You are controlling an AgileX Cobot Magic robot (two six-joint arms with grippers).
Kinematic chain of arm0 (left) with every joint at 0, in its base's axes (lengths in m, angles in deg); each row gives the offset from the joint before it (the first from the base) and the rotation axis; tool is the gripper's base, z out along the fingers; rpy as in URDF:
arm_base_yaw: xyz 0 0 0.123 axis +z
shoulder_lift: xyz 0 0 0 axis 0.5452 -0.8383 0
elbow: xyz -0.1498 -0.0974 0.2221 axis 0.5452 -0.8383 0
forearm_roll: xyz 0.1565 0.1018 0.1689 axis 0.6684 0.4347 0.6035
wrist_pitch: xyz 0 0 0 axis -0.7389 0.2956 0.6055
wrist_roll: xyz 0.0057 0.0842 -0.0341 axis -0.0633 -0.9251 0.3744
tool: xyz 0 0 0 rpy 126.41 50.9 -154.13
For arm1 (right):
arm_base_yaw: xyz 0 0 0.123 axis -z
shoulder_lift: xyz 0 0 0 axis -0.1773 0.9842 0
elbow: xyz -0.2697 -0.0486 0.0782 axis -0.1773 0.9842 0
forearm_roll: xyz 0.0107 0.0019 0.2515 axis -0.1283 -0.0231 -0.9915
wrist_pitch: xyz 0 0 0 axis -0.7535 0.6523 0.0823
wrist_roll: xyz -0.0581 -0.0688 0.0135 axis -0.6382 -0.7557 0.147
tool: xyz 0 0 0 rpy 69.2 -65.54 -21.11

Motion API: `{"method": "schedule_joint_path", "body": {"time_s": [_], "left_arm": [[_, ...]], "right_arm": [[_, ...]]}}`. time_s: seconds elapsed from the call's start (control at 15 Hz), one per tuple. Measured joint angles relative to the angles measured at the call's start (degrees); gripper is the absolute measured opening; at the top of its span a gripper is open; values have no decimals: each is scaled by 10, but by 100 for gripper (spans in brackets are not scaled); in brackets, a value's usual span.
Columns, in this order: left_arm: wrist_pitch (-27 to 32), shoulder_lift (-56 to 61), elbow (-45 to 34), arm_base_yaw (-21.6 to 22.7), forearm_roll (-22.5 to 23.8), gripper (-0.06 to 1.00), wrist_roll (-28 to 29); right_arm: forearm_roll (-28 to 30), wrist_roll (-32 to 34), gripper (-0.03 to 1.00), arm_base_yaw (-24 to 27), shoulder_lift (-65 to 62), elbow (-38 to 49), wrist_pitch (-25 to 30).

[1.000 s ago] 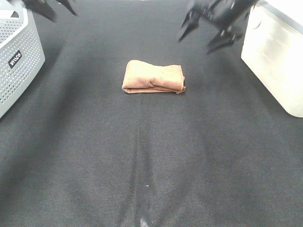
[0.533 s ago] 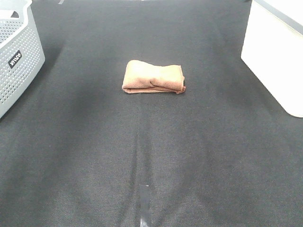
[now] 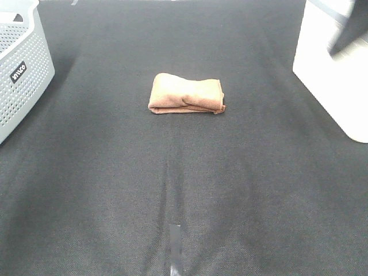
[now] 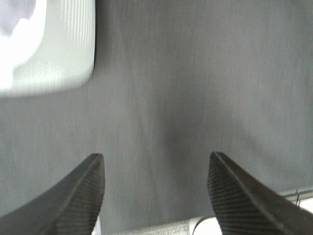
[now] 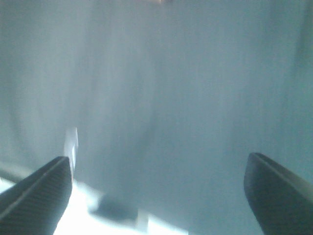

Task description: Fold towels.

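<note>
The brown towel lies folded into a small thick rectangle in the middle of the dark table cloth, nothing touching it. My left gripper is open and empty over bare cloth, next to a white basket rim; it is out of the exterior view. My right gripper is open wide and empty over bare cloth, and its view is blurred. A thin brown sliver, perhaps the towel, shows at that view's edge. A dark blurred part of the right arm shows at the far right, well away from the towel.
A grey perforated basket stands at the far left and also shows in the left wrist view. A white box stands at the far right. A grey tape mark lies near the front edge.
Both arms were at the back of the table a second ago, then left the view. Now a blurred part of the right arm shows at the far right. The towel has not moved.
</note>
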Motion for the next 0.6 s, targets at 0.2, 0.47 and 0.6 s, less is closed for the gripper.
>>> {"method": "schedule_joint_path", "body": {"time_s": [0.2,0.47,0.6], "left_arm": [[-10,167,-138,0,0,60,0],[-10,398,-262,0,-9,60,-13],[-9,497,-289,0,-33,60,-50]], "right_arm": [[5,0,89,-1,-176,150,-7],[52,19,89,-1,-429,298,-22],[82,26,89,-1,-531,343,-26]]}}
